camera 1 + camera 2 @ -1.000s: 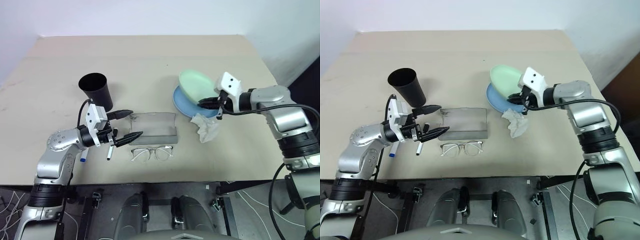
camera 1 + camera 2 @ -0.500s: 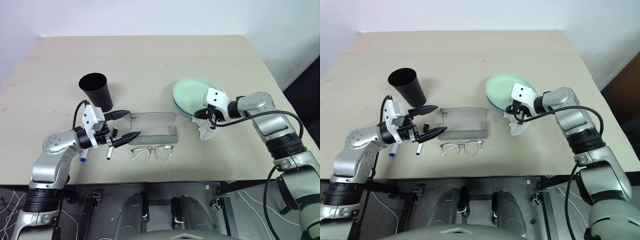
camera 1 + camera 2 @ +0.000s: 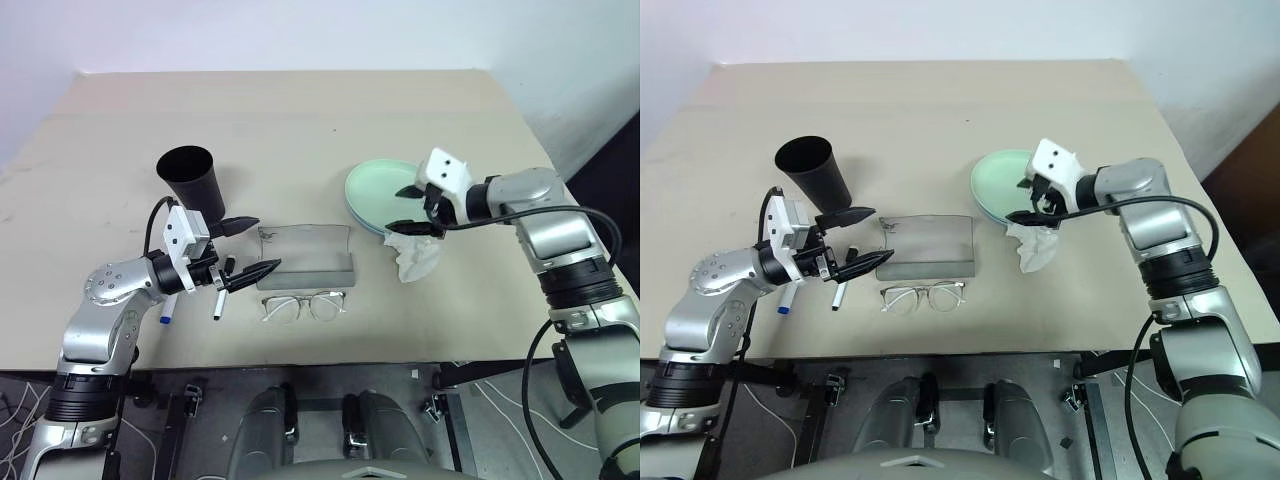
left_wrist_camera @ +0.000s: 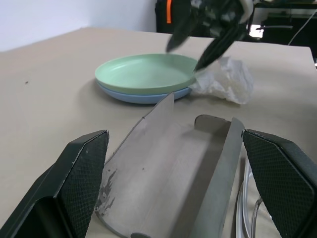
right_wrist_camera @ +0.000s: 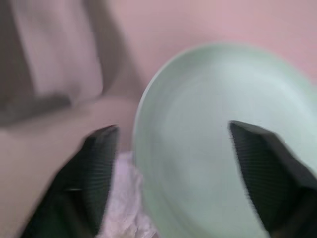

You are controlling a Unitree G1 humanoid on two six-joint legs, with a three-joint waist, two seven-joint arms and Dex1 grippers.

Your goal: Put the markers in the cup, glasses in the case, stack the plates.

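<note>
The mint green plate (image 3: 378, 186) lies stacked on the light blue plate (image 4: 142, 97). My right gripper (image 3: 400, 210) hovers open just over their near edge, with nothing between its fingers. The grey case (image 3: 307, 257) lies open in the middle of the table. The glasses (image 3: 303, 306) rest just in front of it. My left gripper (image 3: 269, 243) is open at the case's left end and holds nothing. The black-capped marker (image 3: 218, 301) and the blue-capped marker (image 3: 166, 311) lie under the left arm. The black cup (image 3: 191, 181) stands upright behind them.
A crumpled white tissue (image 3: 413, 257) lies against the front of the plates, right below my right gripper. The beige table (image 3: 300, 120) stretches bare behind the objects. Its front edge runs close in front of the glasses.
The right gripper set the tilted green plate down flat onto the blue plate, let go, opened and lifted a little. The left arm stayed still.
</note>
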